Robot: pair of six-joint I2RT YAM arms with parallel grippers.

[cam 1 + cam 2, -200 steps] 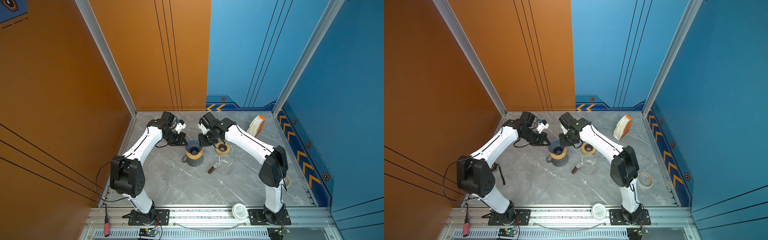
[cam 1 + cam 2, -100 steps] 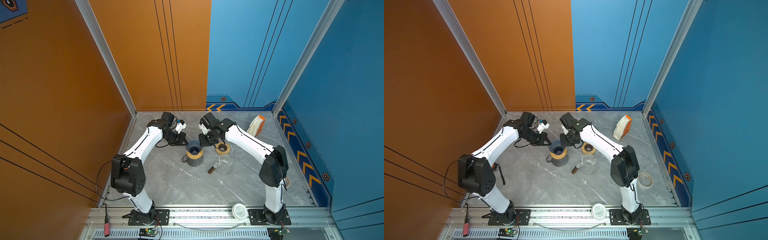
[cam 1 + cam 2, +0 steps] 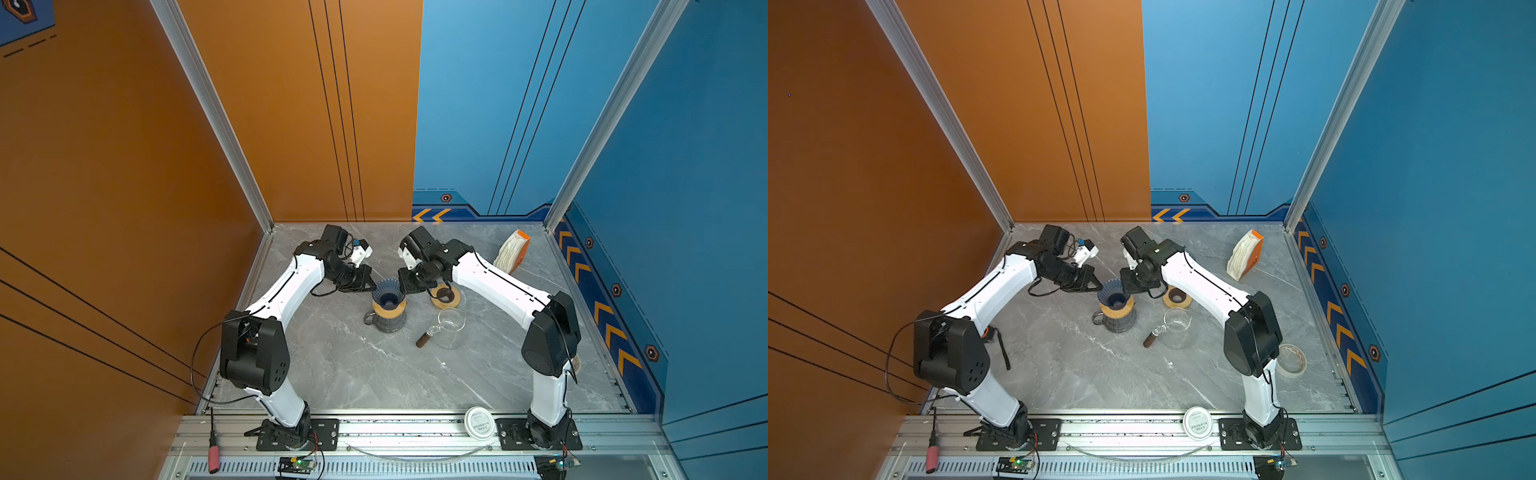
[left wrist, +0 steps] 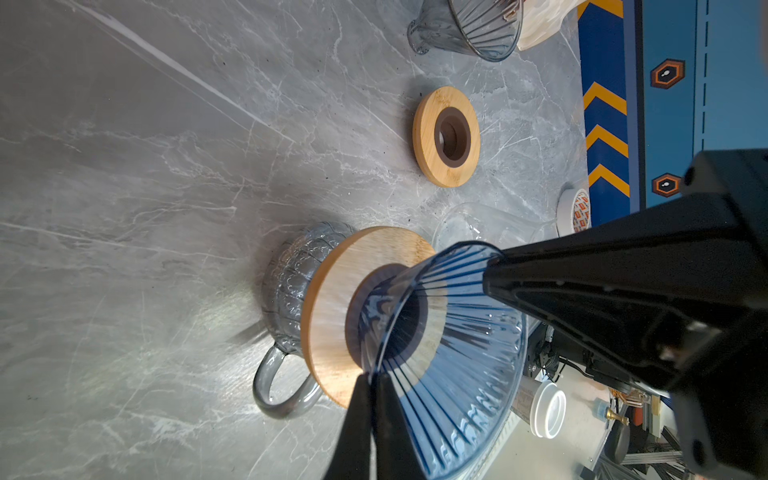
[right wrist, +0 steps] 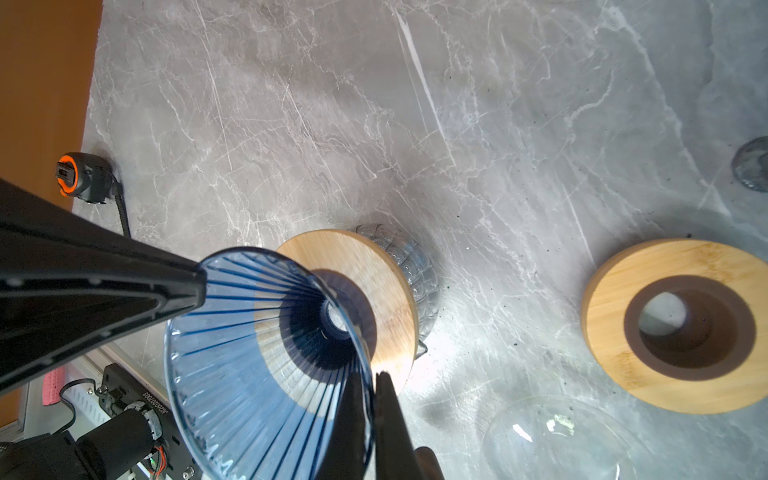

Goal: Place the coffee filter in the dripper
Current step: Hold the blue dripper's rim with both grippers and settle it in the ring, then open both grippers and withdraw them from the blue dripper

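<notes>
The left end effector [image 3: 371,285] and the right end effector [image 3: 402,286] were each clenched on the rim of the blue ribbed dripper [image 3: 388,292], gripping it from opposite sides. The dripper sat in a wooden collar [image 4: 328,316] on top of a grey glass mug [image 3: 388,324]. Down its cone, in the right wrist view, I saw only the blue ribs and the drain hole. The paper filters [image 3: 507,253] stood stacked in an orange holder [image 3: 523,249] at the back right of the counter [image 3: 353,374], well apart from the dripper. A clear glass jug [image 3: 451,334] stood near the mug, the counter showing through it.
</notes>
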